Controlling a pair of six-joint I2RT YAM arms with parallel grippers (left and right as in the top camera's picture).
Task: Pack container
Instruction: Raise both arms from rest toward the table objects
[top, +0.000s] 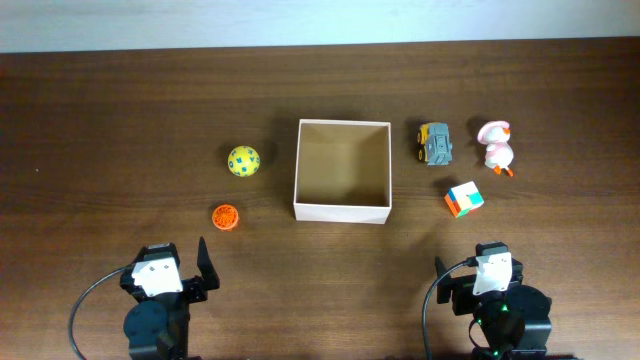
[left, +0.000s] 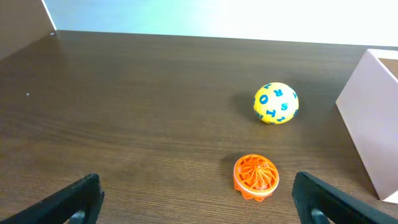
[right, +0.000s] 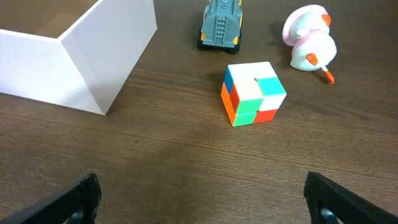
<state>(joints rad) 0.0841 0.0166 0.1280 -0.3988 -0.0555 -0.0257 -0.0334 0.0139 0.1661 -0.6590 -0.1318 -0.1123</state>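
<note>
Overhead: left gripper (top: 205, 262) and right gripper (top: 470, 272) both spread, empty, at near edge. Beyond, orange ridged disc (top: 225, 216), multicoloured cube (top: 463, 199), yellow lettered ball (top: 243, 161), grey toy truck (top: 434, 143), pink-white duck (top: 496, 146) all outside. White square cardboard container (top: 342, 209) centre table, empty. Packing not started.

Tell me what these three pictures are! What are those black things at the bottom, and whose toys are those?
Those black things are two robot arms. One picture looks down from above; the other two come from cameras on each arm's wrist. The left gripper and right gripper are open and hold nothing. In the middle of the table sits an empty box, the container. Left of it lie a yellow ball and an orange wheel toy. Right of it are a toy truck, a pink duck and a colourful cube.
</note>
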